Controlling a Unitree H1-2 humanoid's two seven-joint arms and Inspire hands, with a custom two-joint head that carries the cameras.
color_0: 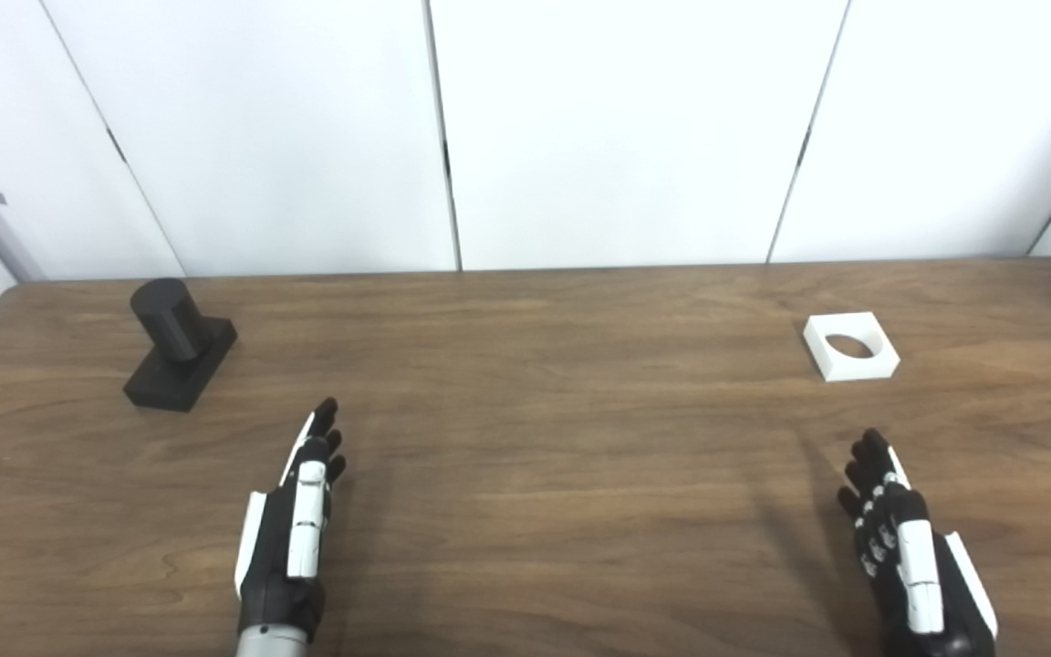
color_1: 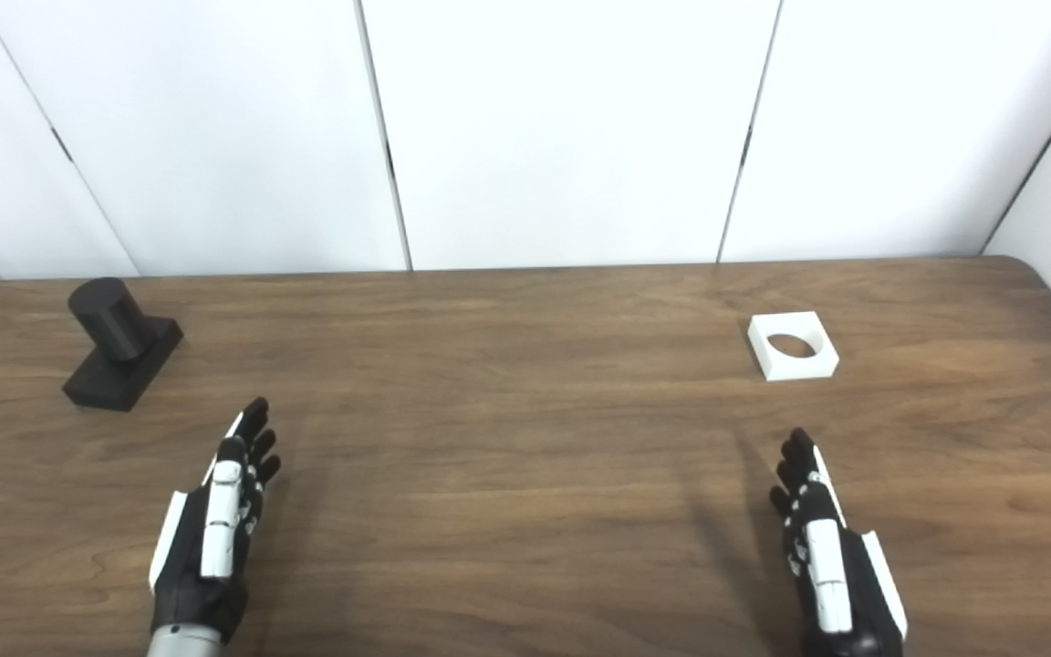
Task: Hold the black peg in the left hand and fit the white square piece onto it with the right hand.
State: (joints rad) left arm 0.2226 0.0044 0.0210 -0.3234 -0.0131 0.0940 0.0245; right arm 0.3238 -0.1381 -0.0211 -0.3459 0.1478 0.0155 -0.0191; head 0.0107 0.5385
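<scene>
The black peg [color_0: 177, 342], a round post on an oblong black base, stands upright at the far left of the wooden table [color_0: 544, 438]. The white square piece [color_0: 850, 345], with a round hole through it, lies flat at the far right. My left hand [color_0: 293, 529] is open and empty, fingers stretched forward, nearer me and to the right of the peg. My right hand [color_0: 909, 547] is open and empty, fingers stretched forward, nearer me than the white piece. Neither hand touches anything.
White wall panels [color_0: 617, 128] stand right behind the table's far edge. The table's rounded far right corner [color_1: 1027, 266] shows in the right eye view.
</scene>
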